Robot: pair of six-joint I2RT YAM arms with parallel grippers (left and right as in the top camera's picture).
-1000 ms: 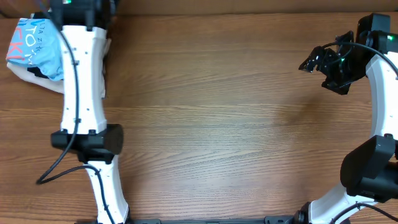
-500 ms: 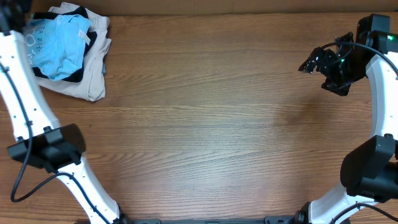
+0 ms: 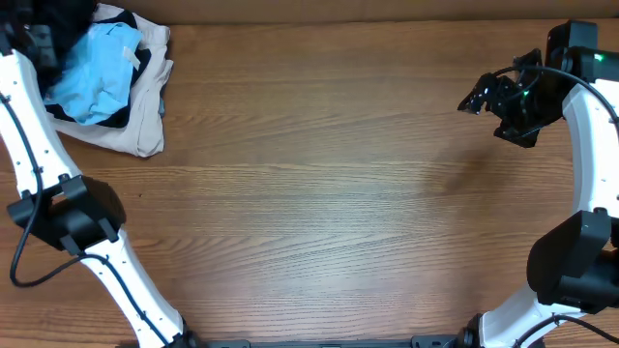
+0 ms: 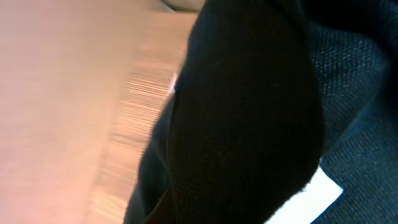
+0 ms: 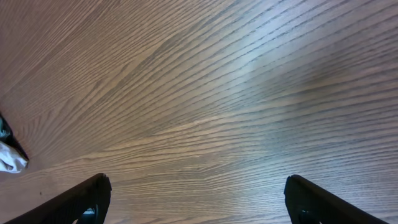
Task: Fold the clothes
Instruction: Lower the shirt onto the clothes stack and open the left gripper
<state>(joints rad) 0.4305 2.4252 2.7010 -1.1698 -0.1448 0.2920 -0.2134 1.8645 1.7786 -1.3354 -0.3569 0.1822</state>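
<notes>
Left wrist view fills with the black clothes [image 4: 249,112]; our left hand [image 3: 44,34] grips them, and our right hand [image 5: 199,190] hangs open over the desk [image 5: 186,74].

Nothing legible in any view. Small white tag [image 4: 324,190] at the edge of the black garment [image 4: 249,112], close up from the left wrist: blank on the side showing. Light blue garment [image 3: 95,68] from overhead: too small and crumpled for any lettering to be read.

table [image 5: 199,93]: wood, matt, grained | clothes [image 4: 249,112]: black knit cloth (fine weave), matt
</notes>
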